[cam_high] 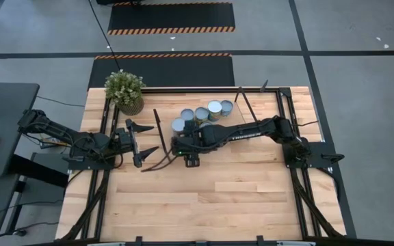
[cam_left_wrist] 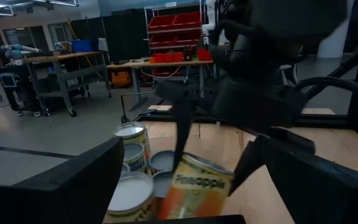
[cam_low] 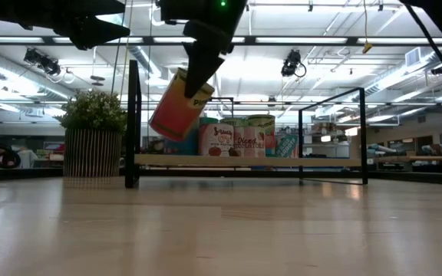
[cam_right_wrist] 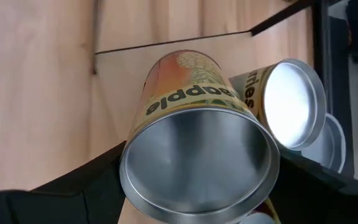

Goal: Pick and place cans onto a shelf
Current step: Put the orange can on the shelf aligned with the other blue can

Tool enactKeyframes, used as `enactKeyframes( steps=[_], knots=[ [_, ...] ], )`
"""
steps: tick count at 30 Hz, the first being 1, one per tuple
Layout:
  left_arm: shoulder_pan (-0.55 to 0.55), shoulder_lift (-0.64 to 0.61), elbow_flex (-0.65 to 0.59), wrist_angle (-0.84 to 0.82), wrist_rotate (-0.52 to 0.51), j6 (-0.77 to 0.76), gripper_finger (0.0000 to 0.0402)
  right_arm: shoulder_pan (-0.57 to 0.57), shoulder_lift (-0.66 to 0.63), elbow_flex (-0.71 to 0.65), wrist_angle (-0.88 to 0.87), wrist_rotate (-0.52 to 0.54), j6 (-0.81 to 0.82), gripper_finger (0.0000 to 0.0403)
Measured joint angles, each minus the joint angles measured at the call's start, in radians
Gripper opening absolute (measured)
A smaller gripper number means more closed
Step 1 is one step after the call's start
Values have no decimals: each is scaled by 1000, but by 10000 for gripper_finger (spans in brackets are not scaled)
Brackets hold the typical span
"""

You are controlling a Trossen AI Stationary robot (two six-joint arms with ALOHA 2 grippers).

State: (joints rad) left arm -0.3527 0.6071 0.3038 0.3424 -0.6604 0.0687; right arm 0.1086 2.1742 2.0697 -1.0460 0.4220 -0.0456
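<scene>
Right gripper (cam_low: 198, 73) is clamped on a tilted pineapple can (cam_low: 179, 106), held in the air just short of the shelf (cam_low: 244, 160) where at least five cans (cam_high: 204, 113) already stand; judged mid-placement, needing levelling and lowering beside them, while left gripper (cam_high: 142, 142) waits open nearby.

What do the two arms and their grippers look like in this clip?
Both arms are black and jointed, with dark cables trailing near their bases. The left gripper has two long, thin black fingers. The right gripper is equally dark and angular, with a small green light on its wrist housing. White lettering shows on the right arm.
</scene>
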Motion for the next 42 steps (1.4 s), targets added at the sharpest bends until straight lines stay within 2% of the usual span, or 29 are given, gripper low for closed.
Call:
enactKeyframes(
  steps=[8,15,25,32,42],
  knots=[
    [0,0,0,0,0,0,389,-20,0,0,28,-16,-7,327],
    [0,0,0,0,0,-3,389,-19,13,0,-30,-157,87,327],
    [0,1,0,0,0,-5,389,-21,10,0,-52,-186,70,334],
    [0,1,0,-1,0,-6,389,-52,13,0,-39,-174,68,362],
    [0,1,0,-3,0,-6,389,-63,14,0,-26,-149,84,366]
  ],
)
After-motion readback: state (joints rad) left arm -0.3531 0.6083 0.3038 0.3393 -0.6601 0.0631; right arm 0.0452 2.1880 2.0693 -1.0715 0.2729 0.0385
